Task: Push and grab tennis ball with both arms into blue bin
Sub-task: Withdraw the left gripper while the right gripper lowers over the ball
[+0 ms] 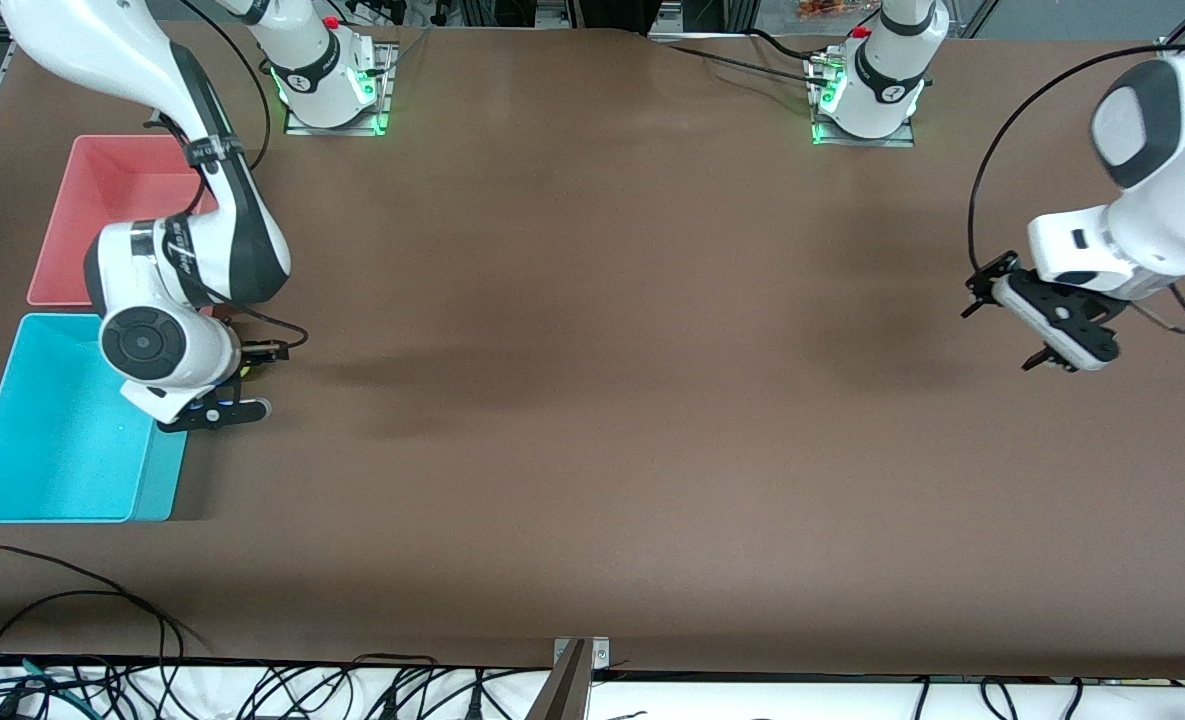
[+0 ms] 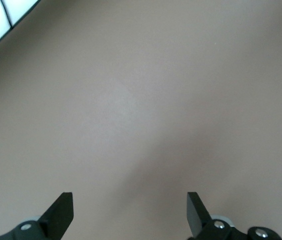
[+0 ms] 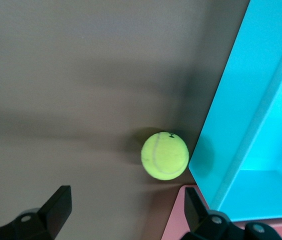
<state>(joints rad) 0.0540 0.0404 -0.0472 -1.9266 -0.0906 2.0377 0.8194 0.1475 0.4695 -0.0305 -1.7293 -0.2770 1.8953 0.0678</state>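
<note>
The tennis ball (image 3: 164, 155) lies on the brown table, right by an outer corner of the blue bin (image 3: 251, 125). From the front only a yellow-green sliver of the tennis ball (image 1: 244, 372) shows under the right arm's wrist, beside the blue bin (image 1: 52, 440). My right gripper (image 3: 126, 210) hangs open well above the table, and the ball lies just ahead of its fingertips, not between them. In the front view the right gripper (image 1: 264, 380) is next to the bin's wall. At the left arm's end of the table, the left gripper (image 1: 997, 338) hangs open and empty over bare table (image 2: 131, 100).
A pink-red bin (image 1: 102, 200) stands farther from the front camera than the blue one, almost touching it, and its corner (image 3: 181, 220) shows by the right gripper. Both arm bases stand along the table's back edge. Cables lie past the front edge (image 1: 72, 600).
</note>
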